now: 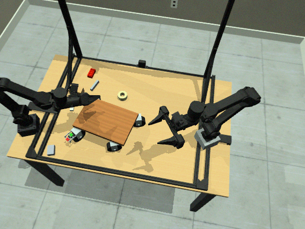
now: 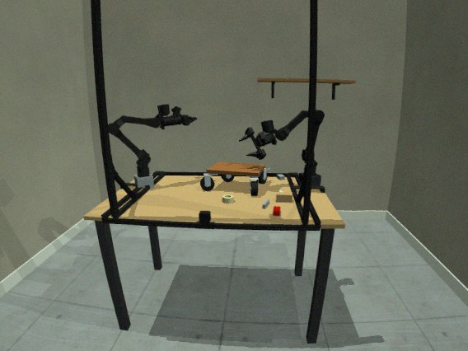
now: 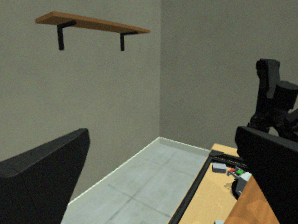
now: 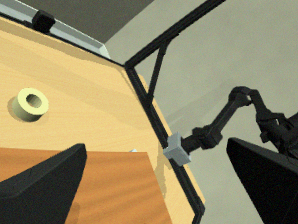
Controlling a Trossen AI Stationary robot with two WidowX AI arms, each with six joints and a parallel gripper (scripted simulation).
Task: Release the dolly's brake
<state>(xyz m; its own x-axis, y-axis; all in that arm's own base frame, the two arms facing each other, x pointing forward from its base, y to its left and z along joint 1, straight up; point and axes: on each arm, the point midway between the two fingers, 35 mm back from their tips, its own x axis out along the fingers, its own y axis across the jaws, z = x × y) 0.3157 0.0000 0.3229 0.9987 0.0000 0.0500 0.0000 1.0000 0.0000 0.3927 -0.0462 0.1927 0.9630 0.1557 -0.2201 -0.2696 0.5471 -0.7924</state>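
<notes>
The dolly (image 1: 106, 121) has a brown wooden deck on black casters and stands left of the table's middle. The brake pedal sits on its front left caster (image 1: 76, 134), with a green end (image 1: 71, 134) and a red end (image 1: 67, 139). The green end also shows small in the left wrist view (image 3: 233, 171). My left gripper (image 1: 153, 133) is open and empty, high above the table to the right of the dolly. My right gripper (image 1: 97, 97) is open and empty, high over the dolly's back left corner. In the exterior view both the left gripper (image 2: 194, 119) and the right gripper (image 2: 244, 147) hang well above the deck (image 2: 236, 168).
A red brick (image 1: 91, 72), a grey bar (image 1: 94, 85) and a tape roll (image 1: 122, 94) lie behind the dolly. A grey block (image 1: 51, 149) lies near the front left corner. A black frame rims the table, with two tall posts. A shelf (image 2: 305, 81) hangs on the wall.
</notes>
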